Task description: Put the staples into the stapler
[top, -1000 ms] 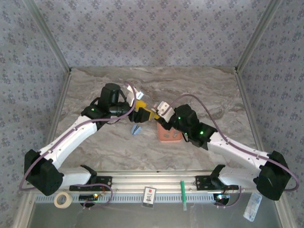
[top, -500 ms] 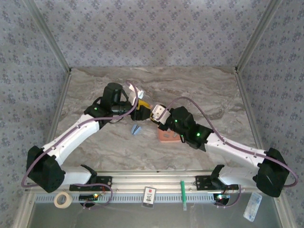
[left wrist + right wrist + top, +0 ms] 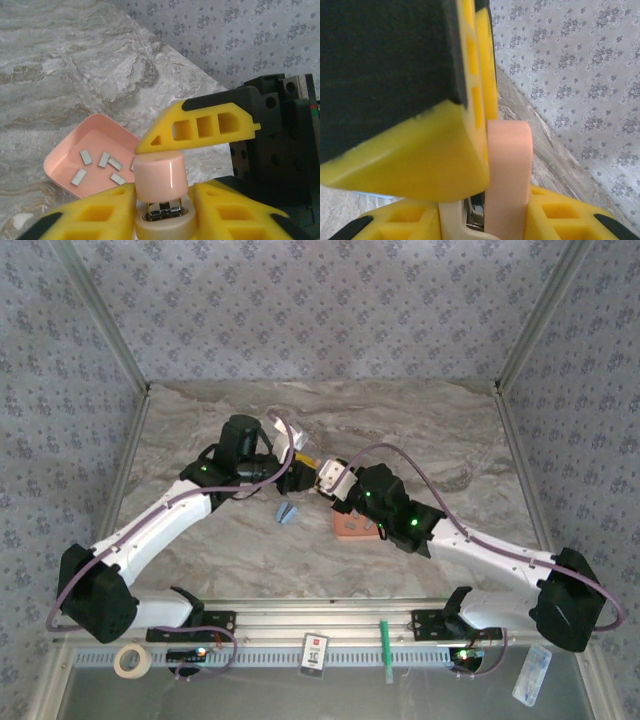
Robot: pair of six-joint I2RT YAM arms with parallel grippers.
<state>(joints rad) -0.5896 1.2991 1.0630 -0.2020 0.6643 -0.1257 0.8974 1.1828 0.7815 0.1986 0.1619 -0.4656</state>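
Nearest, my left gripper point(image 3: 162, 220) is clamped on the cream base of the stapler point(image 3: 159, 177), and my right gripper point(image 3: 485, 222) has one finger on its pink top and one on the base. If the two pull unevenly, it may twist out or snap closed. To the right, the staples point(image 3: 102, 165) lie loose in the salmon tray point(image 3: 55, 172) — I have no hand free to fetch one.

Your left end effector point(image 3: 300, 472) and right end effector point(image 3: 322, 478) crowd together, so nothing passes between them. The right arm point(image 3: 420, 525) covers part of the pink tray point(image 3: 348, 530).

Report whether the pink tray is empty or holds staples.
Holds staples: several grey strips lie loose on the tray floor, in the left wrist view.
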